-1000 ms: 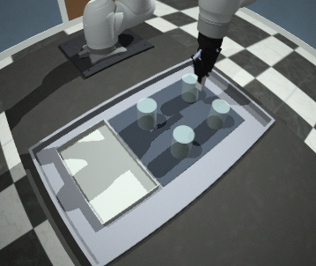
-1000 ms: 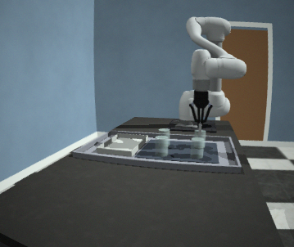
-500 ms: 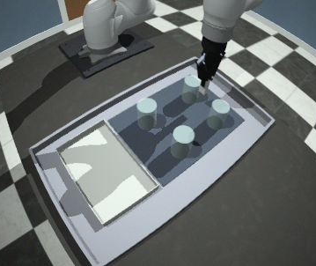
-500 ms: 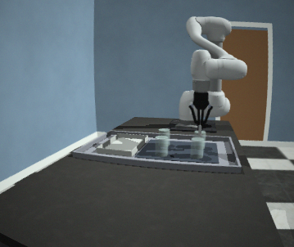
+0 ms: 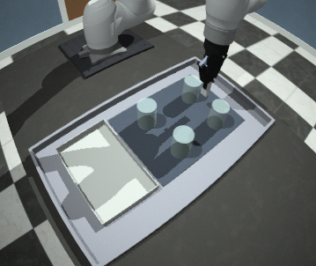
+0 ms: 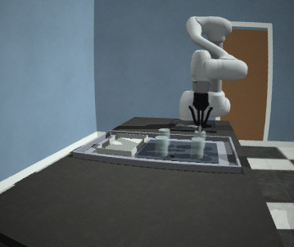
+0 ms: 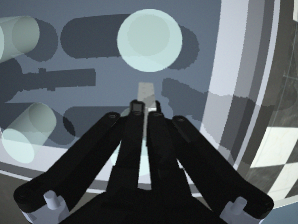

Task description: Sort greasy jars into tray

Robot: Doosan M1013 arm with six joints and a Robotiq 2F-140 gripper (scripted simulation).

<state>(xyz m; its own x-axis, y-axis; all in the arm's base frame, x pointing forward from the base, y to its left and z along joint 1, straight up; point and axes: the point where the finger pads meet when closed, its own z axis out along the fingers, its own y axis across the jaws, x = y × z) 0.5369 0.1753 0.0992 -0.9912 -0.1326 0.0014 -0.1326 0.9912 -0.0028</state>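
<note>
Four pale glass jars stand mouth down on the dark drying mat (image 5: 126, 125) (image 6: 211, 153): a far jar (image 5: 192, 88) (image 7: 149, 39), a left jar (image 5: 147, 112), a right jar (image 5: 220, 112) and a near jar (image 5: 182, 140). My gripper (image 5: 205, 90) (image 6: 199, 130) (image 7: 145, 93) is shut on nothing. Its tips are low over the mat, just beside the far jar, between it and the right jar. I cannot tell whether it touches the far jar. The white tray (image 5: 117, 203) (image 6: 121, 145) beside the mat holds no jar.
Mat and tray lie on the rimmed steel table top (image 5: 245, 145). The robot's base (image 5: 104, 40) stands behind it. Two more jars show at the left of the wrist view (image 7: 19, 36) (image 7: 20, 143).
</note>
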